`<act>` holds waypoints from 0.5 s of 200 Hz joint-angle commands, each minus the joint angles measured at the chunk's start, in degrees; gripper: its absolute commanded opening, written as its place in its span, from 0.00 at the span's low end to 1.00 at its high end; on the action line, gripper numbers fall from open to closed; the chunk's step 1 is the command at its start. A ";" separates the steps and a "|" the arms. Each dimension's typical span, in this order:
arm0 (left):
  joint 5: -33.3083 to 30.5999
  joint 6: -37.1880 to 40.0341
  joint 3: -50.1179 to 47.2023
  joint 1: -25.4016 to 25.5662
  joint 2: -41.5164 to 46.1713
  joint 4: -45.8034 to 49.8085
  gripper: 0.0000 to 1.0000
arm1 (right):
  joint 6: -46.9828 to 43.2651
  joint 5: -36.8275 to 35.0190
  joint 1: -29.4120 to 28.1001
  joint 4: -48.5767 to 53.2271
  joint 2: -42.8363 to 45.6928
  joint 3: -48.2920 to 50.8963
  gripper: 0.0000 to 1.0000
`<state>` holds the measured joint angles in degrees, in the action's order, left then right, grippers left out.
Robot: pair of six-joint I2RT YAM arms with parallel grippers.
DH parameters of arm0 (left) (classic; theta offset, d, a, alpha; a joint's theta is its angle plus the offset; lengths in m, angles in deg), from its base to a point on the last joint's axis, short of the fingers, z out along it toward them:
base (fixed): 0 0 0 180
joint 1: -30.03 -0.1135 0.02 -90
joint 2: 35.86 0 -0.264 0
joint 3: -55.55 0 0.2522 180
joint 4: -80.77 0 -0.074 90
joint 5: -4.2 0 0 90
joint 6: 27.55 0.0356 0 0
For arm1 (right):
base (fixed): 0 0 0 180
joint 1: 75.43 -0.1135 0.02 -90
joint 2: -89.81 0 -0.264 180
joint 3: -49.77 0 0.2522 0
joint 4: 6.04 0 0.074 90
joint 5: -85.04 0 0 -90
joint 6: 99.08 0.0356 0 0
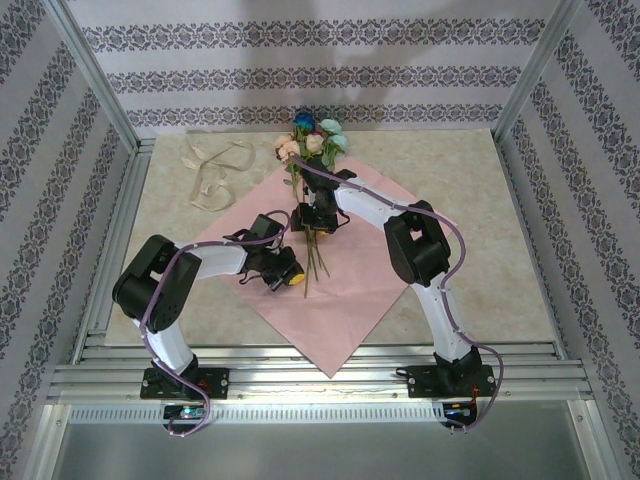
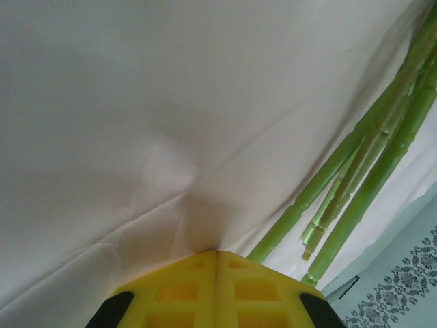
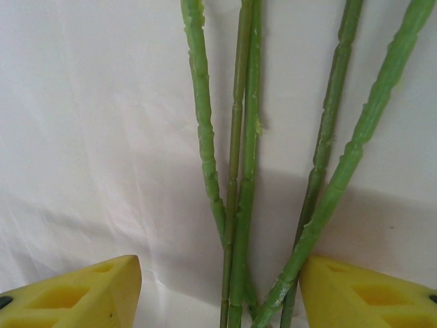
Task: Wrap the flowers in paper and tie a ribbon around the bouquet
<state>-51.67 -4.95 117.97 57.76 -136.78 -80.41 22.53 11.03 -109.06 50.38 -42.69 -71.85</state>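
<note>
While we are cataloguing, left gripper (image 2: 217, 254) shut just over the paper (image 1: 355, 290), right gripper (image 3: 220, 273) standing spread astride the flowers (image 1: 316, 142), the ribbon (image 1: 215, 165) lying upper left.

flower stems (image 3: 242, 171) cut off top and bottom, middle perhaps under right arm (image 1: 365, 203)

Soft, even light falls from above in the top view, with faint arm shadows on the paper (image 1: 350, 300) and white glare along the near rail (image 1: 320, 408). Both wrist views look washed pale. The stems (image 2: 369, 171) are blurred in the left wrist view and sharper in the right, above soft-edged fingers (image 3: 82, 294).
</note>
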 commanded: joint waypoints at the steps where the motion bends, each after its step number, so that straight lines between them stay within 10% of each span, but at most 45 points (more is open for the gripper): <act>1: -1.86 -0.85 0.54 0.93 -1.68 1.01 0.00 | 0.51 0.43 -0.43 1.28 1.05 0.45 0.63; 100: -5.05 3.38 0.21 -2.38 11.30 13.68 0.00 | -9.57 -11.01 -1.65 -3.12 29.47 28.99 0.58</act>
<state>-56.40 -3.90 119.57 57.69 -128.37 -71.56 20.96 2.94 -107.81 48.98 -18.70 -49.23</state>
